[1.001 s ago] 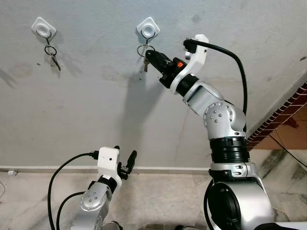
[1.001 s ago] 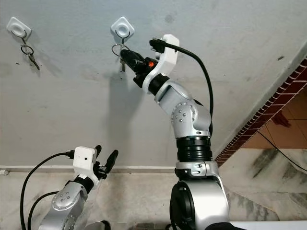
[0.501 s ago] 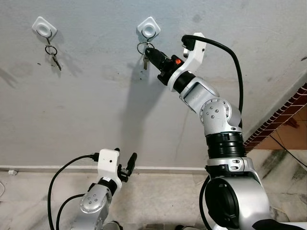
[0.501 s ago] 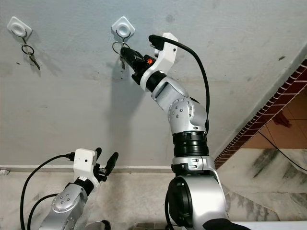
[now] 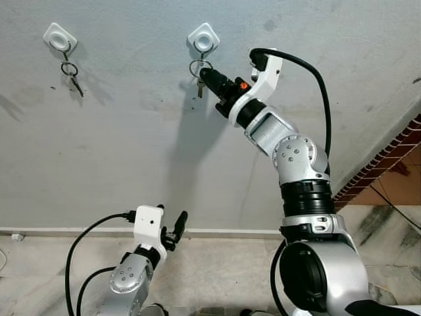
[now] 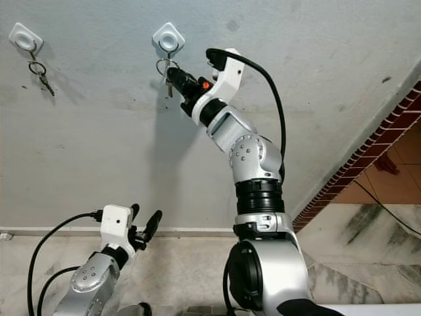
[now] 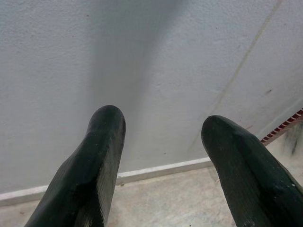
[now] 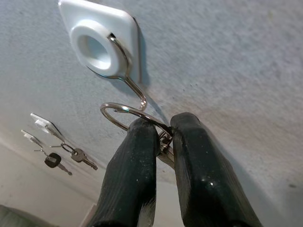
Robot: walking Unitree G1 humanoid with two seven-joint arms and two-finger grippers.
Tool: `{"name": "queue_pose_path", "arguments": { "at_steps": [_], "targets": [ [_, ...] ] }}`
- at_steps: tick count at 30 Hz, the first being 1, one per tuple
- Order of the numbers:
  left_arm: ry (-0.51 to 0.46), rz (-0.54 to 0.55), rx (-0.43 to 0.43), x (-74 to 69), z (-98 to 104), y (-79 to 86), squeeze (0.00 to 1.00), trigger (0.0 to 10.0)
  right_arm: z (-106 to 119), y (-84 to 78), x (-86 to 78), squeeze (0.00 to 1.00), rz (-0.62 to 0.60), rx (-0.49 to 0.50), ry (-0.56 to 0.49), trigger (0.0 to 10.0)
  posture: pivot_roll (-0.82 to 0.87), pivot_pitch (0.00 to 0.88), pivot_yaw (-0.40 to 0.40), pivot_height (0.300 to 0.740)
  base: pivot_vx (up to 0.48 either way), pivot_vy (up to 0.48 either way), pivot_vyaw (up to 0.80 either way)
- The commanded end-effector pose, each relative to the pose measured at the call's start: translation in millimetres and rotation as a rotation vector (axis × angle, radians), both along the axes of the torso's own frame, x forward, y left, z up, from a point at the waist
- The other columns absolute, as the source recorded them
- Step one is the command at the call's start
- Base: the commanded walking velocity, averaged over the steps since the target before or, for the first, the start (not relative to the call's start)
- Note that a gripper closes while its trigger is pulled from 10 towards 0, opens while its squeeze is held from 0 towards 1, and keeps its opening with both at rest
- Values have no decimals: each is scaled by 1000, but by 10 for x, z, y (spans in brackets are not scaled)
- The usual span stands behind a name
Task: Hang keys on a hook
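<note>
Against the wall, our right tool (image 8: pixel 161 142) pinches the key ring (image 8: pixel 124 112), seemingly just under the hook (image 8: pixel 127 75); our left tool (image 7: pixel 161 156) hangs apart.

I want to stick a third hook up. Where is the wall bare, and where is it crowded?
Bare: the wall between the left hook and the right hook, and below both. Crowded: the right hook, where the right gripper pinches the key ring.

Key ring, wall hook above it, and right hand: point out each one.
key ring (image 8: pixel 124 113): right wrist view, on its wire loop below the hook.
wall hook (image 8: pixel 97 42): right wrist view, on its white round base.
right hand (image 8: pixel 163 137): right wrist view, midway between its fingertips.
</note>
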State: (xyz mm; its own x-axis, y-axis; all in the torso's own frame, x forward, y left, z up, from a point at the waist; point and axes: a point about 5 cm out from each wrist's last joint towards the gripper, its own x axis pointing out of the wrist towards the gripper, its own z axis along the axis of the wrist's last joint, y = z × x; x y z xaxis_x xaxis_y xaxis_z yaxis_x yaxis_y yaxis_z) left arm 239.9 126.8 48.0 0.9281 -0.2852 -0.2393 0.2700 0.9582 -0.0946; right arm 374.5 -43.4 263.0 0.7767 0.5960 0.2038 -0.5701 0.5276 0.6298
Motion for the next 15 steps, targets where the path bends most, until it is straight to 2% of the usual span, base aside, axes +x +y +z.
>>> {"name": "queue_pose_path", "arguments": {
  "at_steps": [1, 4, 15],
  "targets": [
    [15, -14, 6, -36, -21, -1, 0, 10000, 52, 51, 2, 0, 20, 30, 15, 10000, 92, 166, 5, 740, 0, 0, 0],
    [21, -14, 8, -45, -30, 4, 0, 10000, 39, 64, 7, 0, 27, 66, 49, 10000, 94, 167, 7, 740, 0, 0, 0],
    [22, -20, 11, -34, -26, 2, 0, 10000, 2, 62, 19, 0, 26, 99, 112, 10000, 94, 164, 11, 740, 0, 0, 0]
  ]
}}
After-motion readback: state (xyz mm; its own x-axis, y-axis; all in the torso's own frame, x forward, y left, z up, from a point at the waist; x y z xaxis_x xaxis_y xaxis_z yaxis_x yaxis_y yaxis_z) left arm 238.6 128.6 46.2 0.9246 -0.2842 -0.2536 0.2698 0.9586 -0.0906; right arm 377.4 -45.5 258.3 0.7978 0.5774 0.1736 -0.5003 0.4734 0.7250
